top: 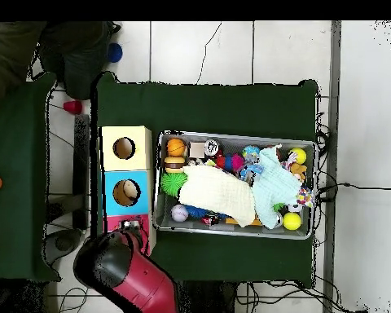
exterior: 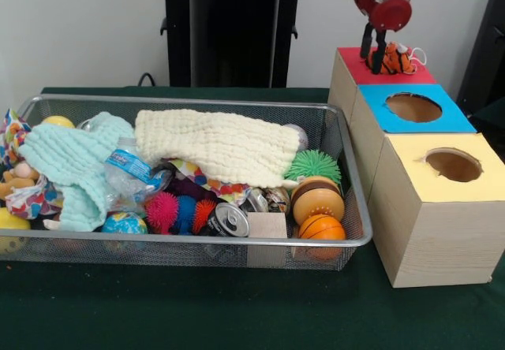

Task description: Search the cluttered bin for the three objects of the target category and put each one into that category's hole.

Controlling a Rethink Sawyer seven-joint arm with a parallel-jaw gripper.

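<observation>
The small orange striped plush (exterior: 394, 58) lies on the red-topped box (exterior: 347, 60). It sits just beside my claw (exterior: 374, 50), touching or nearly touching its outer side, not between the tips. Its long axis runs crosswise to my tips. My claw hangs spread over the red top and grips nothing.

The blue-topped box's hole (exterior: 413, 107) is the next one along the row from my claw, towards the camera, and looks empty. I judge the coming move turns on this offset. I must shift sideways over the plush to straddle it, then carry it one box outward.

The cluttered bin (exterior: 197, 100) stands well off on the green surface (exterior: 158, 310). A tan plush (exterior: 16, 178) shows at its end farthest from my claw.
</observation>
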